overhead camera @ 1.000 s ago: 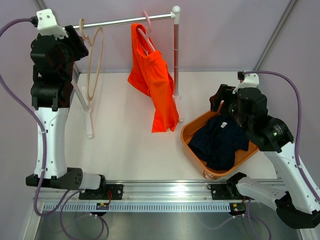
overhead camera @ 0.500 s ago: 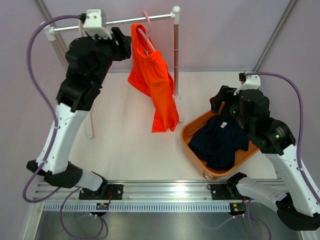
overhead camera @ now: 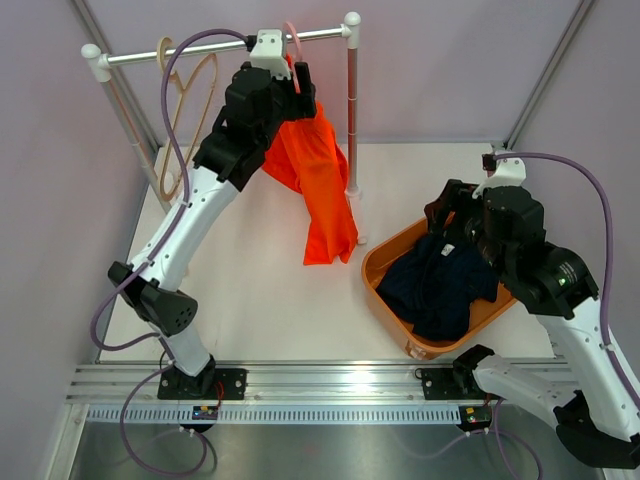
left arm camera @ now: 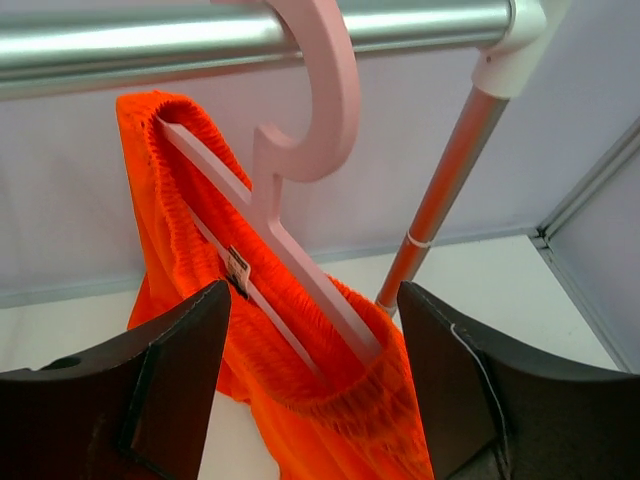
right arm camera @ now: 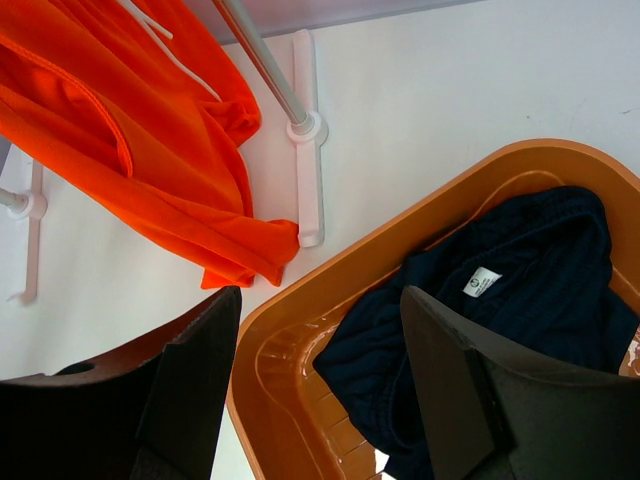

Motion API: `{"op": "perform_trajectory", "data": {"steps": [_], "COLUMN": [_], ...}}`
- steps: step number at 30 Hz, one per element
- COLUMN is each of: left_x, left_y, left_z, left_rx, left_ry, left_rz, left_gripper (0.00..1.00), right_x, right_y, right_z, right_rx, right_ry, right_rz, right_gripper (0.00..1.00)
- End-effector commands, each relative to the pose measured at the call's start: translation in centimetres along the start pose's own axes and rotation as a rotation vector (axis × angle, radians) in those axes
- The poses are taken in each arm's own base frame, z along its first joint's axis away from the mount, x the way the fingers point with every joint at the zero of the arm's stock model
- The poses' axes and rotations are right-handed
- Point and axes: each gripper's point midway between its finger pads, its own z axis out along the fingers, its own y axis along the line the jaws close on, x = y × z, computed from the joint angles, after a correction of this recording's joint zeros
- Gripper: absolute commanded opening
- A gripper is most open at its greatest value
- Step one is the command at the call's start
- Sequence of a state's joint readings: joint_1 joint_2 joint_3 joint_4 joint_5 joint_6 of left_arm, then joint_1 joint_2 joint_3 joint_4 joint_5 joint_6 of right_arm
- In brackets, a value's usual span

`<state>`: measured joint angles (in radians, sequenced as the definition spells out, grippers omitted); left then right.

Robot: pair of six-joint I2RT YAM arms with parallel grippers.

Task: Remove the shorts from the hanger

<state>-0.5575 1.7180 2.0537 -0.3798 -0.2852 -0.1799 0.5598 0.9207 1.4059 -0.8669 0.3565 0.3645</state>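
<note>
From above, a shiny metal rail [overhead camera: 200, 47] with white plastic joints spans the far edge of the worktop [overhead camera: 250, 300]. My left gripper [overhead camera: 300, 80] is raised right up to that rail, at the pink hanger [overhead camera: 292, 40]. The orange shorts [overhead camera: 320, 180] hang from that hanger, limp and smooth, in one long folded drape over the far middle of the worktop. A pale bare hanger [overhead camera: 185, 110] dangles near the rail's left end. At the near right corner sits an oval orange plastic basket [overhead camera: 378, 270] with the navy shorts [overhead camera: 440, 285] crumpled inside it. My right gripper [overhead camera: 445, 215] hovers over the basket's far rim.

In my left wrist view, my dark, blunt fingers [left arm camera: 180, 380] stand wide apart with nothing gripped. Beyond them the hanger's thick, rounded hook curls over the rail. Its slanted flat arm is threaded through the shorts' ribbed elastic waistband.

In my right wrist view, my fingers [right arm camera: 190, 390] are also spread wide and empty. Below them lie the basket's glossy rim and ridged inner wall. The matte navy fabric carries a small white label. The orange hem hangs beside the rack's white foot [right arm camera: 308, 130].
</note>
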Motion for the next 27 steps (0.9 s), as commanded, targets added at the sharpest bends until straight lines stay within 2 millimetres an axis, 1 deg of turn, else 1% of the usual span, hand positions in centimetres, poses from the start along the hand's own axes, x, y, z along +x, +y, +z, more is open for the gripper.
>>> {"op": "perform_trajectory", "data": {"steps": [1,4,5,8,13,16,20,21,23,24,27], "left_x": [-4.4,-3.7,-3.2,-2.1,-1.2,-0.8,-0.7,-0.7,-1.0,-1.1,-1.8], "left_y": [-0.2,0.0,-0.1,0.1,1.2,1.6,2.0,2.1,2.3,2.4,2.9], "left_z": [1.1,2.4,3.1,4.4,5.3,5.6,5.5,5.3,4.9,4.7,3.8], "left_rx": [-0.027,-0.047,-0.053,-0.076,-0.144,-0.172,-0.191,-0.196,-0.202,-0.205,-0.219], "left_ry": [-0.17,-0.175,-0.169,-0.146,-0.15,-0.15,-0.141,-0.134,-0.136,-0.134,-0.14], "left_rz": [-0.045,-0.049,-0.047,-0.04,-0.038,-0.035,-0.02,-0.011,-0.003,0.007,0.026], "left_gripper": [0.72,0.73,0.73,0.72,0.7,0.66,0.55,0.48,0.4,0.33,0.25], "right_x": [-0.1,0.1,0.1,0.3,0.5,0.9,1.2,1.4,1.4,1.4,1.6], "right_y": [-0.7,-0.9,-1.0,-1.2,-1.3,-1.4,-1.5,-1.5,-1.5,-1.4,-1.2], "right_z": [-0.4,-0.5,-0.6,-0.7,-0.6,-0.4,-0.2,-0.2,-0.2,-0.1,0.0], "right_rx": [0.023,0.029,0.031,0.039,0.04,0.045,0.044,0.044,0.043,0.038,0.033], "right_ry": [-0.013,-0.011,-0.01,-0.012,-0.009,-0.002,0.003,0.008,0.004,0.006,0.011], "right_rz": [0.012,0.009,0.009,0.008,0.001,-0.006,-0.009,-0.009,-0.007,-0.007,-0.007], "right_gripper": [0.73,0.74,0.73,0.74,0.74,0.74,0.74,0.74,0.74,0.74,0.74]}}
